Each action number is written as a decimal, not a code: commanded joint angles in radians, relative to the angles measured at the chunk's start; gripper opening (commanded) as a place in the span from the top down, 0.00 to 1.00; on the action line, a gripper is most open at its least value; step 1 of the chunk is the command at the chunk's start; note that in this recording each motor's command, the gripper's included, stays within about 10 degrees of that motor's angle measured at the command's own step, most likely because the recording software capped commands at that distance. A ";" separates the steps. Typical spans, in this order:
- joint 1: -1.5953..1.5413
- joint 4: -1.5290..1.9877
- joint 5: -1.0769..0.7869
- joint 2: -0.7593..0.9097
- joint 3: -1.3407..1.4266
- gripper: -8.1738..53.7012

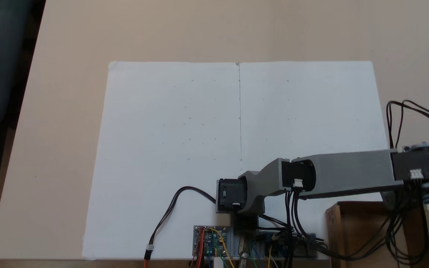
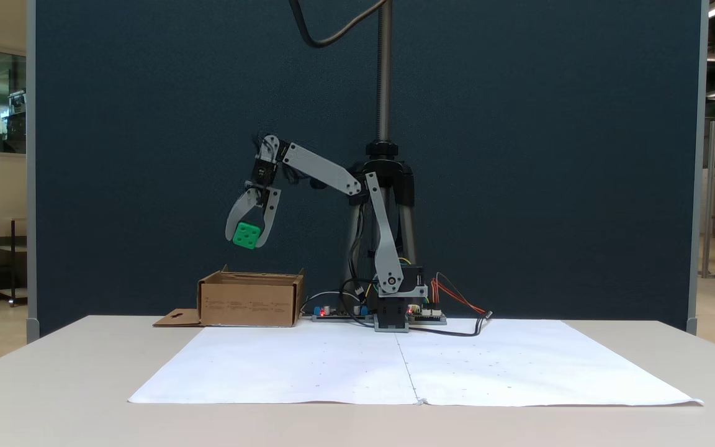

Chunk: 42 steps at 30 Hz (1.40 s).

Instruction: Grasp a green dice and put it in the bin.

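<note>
above bin (image 2: 251,300), at 12 o'clock from its open top, well clear of walls: my fingers (image 2: 247,239) clamped on green dice (image 2: 246,235), two opposite flat faces pinched. dice looks light, stiff plastic; rounded edges and smooth faces likely slippery, so flats best hold, not corners. bin is shallow brown cardboard, flap with hang-hole lying on worktop (image 2: 84,347) at its 9 o'clock. bin contents hidden by walls; can't tell. in a fixed view arm (image 1: 345,173) covers part of bin.
</note>
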 commanded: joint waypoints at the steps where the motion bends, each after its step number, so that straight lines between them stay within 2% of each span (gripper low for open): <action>1: 0.074 -0.025 -0.094 -0.009 -0.051 0.68; 5: 0.161 -0.041 -0.109 -0.086 -0.051 0.68; 12: 0.175 -0.034 -0.109 -0.109 -0.051 0.68; 13: 0.170 -0.037 -0.109 -0.124 -0.048 0.43; 14: 0.163 -0.032 -0.109 -0.140 -0.037 0.35; 17: 0.160 -0.035 -0.098 -0.146 -0.034 0.18; 18: 0.160 -0.034 -0.097 -0.146 -0.034 0.16; 22: 0.155 -0.035 -0.084 -0.144 -0.034 0.17; 27: 0.087 -0.069 0.046 -0.106 -0.043 0.17; 30: -0.153 -0.209 0.258 0.031 -0.046 0.17; 31: -0.209 -0.227 0.276 0.058 -0.046 0.17; 42: -0.870 -0.357 0.307 0.158 -0.046 0.17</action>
